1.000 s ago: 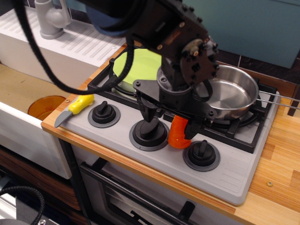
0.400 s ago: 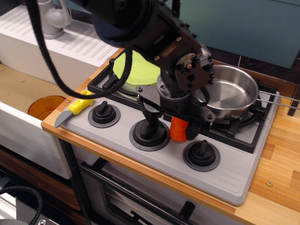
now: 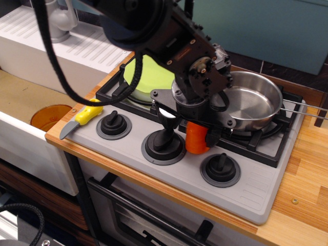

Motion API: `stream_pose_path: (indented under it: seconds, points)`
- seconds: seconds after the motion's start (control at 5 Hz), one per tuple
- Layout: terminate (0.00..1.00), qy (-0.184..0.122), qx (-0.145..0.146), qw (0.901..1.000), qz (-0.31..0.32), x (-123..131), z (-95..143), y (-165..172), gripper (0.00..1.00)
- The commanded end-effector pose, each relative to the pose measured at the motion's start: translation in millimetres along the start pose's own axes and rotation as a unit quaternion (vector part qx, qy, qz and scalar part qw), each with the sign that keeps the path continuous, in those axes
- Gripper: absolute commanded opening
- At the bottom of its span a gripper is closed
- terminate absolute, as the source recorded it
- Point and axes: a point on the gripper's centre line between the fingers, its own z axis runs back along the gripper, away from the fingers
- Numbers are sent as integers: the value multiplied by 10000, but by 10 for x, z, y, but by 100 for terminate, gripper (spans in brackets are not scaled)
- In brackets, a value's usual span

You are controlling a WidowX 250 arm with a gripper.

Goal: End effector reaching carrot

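Note:
The carrot (image 3: 195, 140) is a small glossy orange ridged cone standing on the grey stove panel (image 3: 256, 189), between the middle knob (image 3: 163, 147) and the right knob (image 3: 220, 169). The end effector (image 3: 188, 134), a black gripper under a wide black bracket, hangs right over it. Its two prongs point down. The left prong (image 3: 166, 124) stands apart from the carrot, over the middle knob. The right prong (image 3: 212, 136) is close against the carrot's right side. The jaws are open with the carrot between them. The bracket hides the carrot's top.
A yellow-handled toy knife (image 3: 82, 119) lies at the stove's left corner beside the left knob (image 3: 114, 125). A green plate (image 3: 148, 74) sits on the back-left burner, a steel pan (image 3: 253, 102) on the back-right. An orange bowl (image 3: 48, 115) lies in the sink at left.
The gripper has shifted a little toward the back of the stove and turned slightly. The carrot leaned before; now it stands more upright between the prongs.

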Motion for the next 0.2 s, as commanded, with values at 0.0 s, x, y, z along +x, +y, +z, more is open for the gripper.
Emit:
stream_pose_path:
  seconds: [0.0]
  points:
    - [100, 32, 14, 10000, -21, 15, -79, -24, 100]
